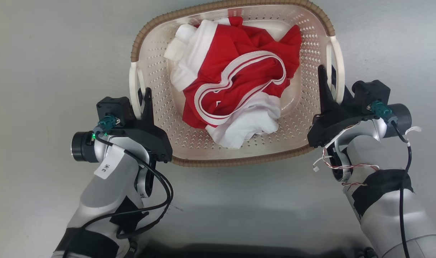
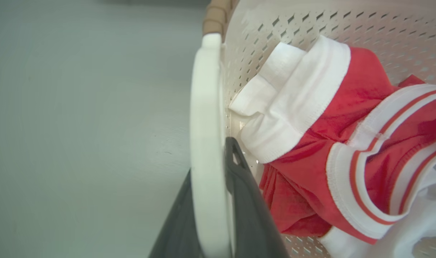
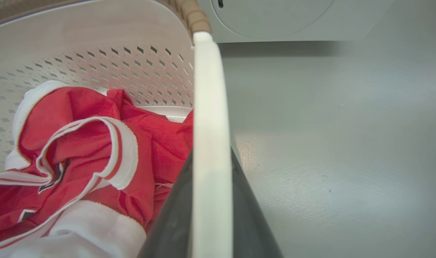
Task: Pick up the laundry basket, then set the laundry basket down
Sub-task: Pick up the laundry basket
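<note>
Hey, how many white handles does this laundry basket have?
2. The left handle, on the left side of the laundry basket, is held by the left tool; the right handle, opposite, is held by the right tool.

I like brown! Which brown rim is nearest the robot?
The near rim, low in the head view; the other rim edges the laundry basket's far end.

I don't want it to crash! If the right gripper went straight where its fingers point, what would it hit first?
The right gripper straddles the white handle of the basket. Going straight, it would slide along that and likely bump the brown rim first, where the handle ends. A white machine stands farther behind.
</note>
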### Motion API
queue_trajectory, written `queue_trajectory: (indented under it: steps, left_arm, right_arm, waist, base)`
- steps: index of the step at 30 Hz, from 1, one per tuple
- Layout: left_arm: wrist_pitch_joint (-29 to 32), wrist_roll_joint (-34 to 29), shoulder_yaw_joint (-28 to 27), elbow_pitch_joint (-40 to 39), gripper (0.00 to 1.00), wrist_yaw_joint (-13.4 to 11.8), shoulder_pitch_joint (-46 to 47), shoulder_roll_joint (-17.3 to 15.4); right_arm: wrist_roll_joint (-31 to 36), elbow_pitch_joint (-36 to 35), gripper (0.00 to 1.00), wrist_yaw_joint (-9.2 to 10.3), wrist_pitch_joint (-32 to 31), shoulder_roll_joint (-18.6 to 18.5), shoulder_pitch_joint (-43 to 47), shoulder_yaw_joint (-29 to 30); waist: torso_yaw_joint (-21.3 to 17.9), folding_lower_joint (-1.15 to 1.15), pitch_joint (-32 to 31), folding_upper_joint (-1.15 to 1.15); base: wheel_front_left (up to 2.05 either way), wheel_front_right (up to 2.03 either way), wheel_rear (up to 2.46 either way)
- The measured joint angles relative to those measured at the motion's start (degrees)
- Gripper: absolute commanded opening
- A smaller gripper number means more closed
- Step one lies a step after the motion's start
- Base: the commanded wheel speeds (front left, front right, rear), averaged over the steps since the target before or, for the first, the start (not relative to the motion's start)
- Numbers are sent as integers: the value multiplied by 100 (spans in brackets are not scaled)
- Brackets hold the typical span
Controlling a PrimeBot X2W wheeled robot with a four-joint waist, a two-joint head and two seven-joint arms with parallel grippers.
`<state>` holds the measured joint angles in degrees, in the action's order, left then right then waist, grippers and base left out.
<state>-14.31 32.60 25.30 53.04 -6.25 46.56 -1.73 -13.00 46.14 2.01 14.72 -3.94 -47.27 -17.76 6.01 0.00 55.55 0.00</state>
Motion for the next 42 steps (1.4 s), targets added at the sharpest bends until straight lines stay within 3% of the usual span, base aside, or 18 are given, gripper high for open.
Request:
queue_trajectory:
  steps: [12,25,42]
  left_arm:
    - [0,316,370,229,0,20,0,-4]
    - [0,577,646,646,0,29,-194,7]
    - [211,927,1096,1107,0,225,-998,14]
  right_arm:
    - [-521,331,0,301,-2,-15,134,-397]
    - [-1050,601,0,363,-3,-8,421,-840]
    - [-2093,981,0,433,-109,29,1235,-1700]
  waist:
    - [16,0,-354,0]
    - [-28,-1,-1089,0]
    - [-156,-2,-2438,0]
  base:
    - [0,0,0]
    - [0,0,0]
    - [0,0,0]
